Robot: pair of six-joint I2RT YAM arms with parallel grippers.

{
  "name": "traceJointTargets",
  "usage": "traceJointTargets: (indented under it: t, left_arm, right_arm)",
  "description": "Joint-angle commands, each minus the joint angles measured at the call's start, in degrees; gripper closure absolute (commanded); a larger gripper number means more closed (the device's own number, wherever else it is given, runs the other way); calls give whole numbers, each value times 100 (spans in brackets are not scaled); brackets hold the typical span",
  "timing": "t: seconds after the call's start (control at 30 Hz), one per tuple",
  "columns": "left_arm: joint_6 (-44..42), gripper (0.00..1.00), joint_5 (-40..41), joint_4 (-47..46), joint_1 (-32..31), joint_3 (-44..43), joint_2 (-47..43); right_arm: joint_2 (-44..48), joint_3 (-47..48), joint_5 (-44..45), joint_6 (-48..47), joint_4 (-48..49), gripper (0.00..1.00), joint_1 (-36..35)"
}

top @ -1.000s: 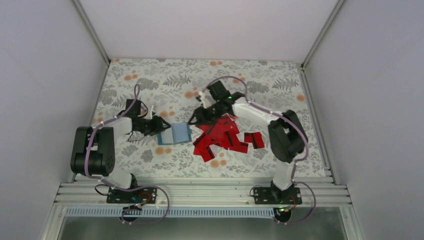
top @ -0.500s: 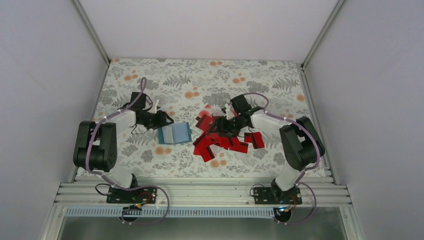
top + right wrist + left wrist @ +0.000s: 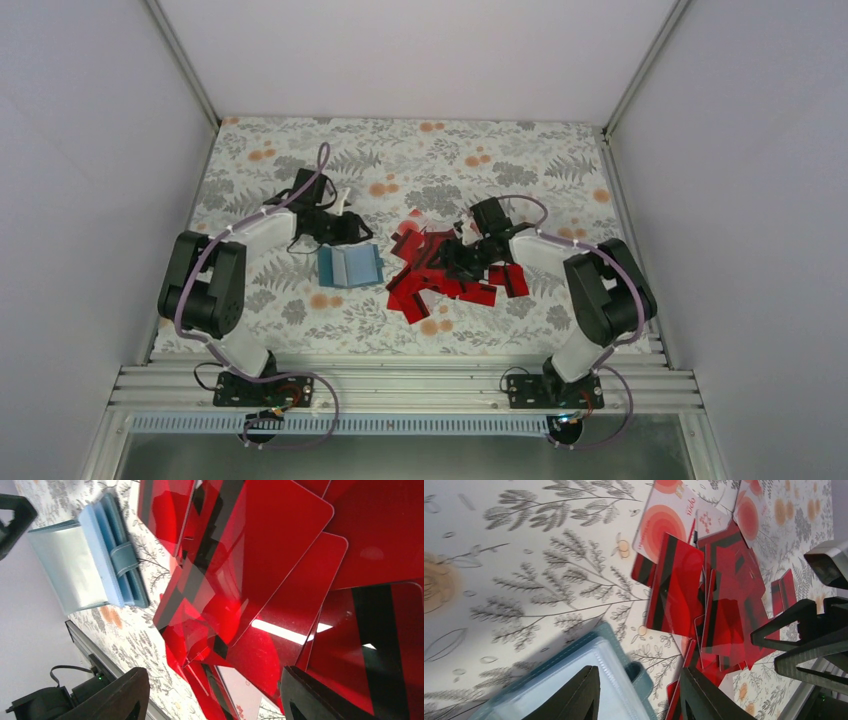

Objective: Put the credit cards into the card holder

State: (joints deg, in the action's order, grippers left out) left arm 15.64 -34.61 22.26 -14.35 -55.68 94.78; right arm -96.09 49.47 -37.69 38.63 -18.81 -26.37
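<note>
Several red credit cards point(image 3: 440, 275) with black stripes lie in a loose heap mid-table; they also show in the right wrist view point(image 3: 260, 580) and the left wrist view point(image 3: 679, 590). The teal card holder point(image 3: 349, 266) lies open left of the heap, its clear ribbed sleeves up point(image 3: 85, 565), and it also shows in the left wrist view point(image 3: 589, 680). My left gripper point(image 3: 352, 229) is open and empty just behind the holder, its jaws over the holder's right edge point(image 3: 639, 690). My right gripper point(image 3: 452, 258) is open and empty, low over the heap point(image 3: 215, 690).
A few cards lie face-up, white with red circles point(image 3: 664, 520), at the heap's far side. The floral table cloth point(image 3: 300, 160) ends at white walls left, right and behind. A metal rail point(image 3: 400, 385) runs along the near edge.
My left gripper has swung up and to the right, from the holder's left side to behind it. My right gripper has moved right and down, from beside the holder onto the card heap.
</note>
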Motion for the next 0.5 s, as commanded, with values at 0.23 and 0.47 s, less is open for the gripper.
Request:
traceJointTargets:
  t: [0.23, 0.47]
  left_arm:
    - [32, 58, 217, 60, -1071, -851, 655]
    - [36, 58, 381, 257, -1770, -1525, 1334]
  right_arm:
    - [552, -227, 82, 108, 468, 34, 123]
    - [516, -371, 201, 266, 633, 36, 146]
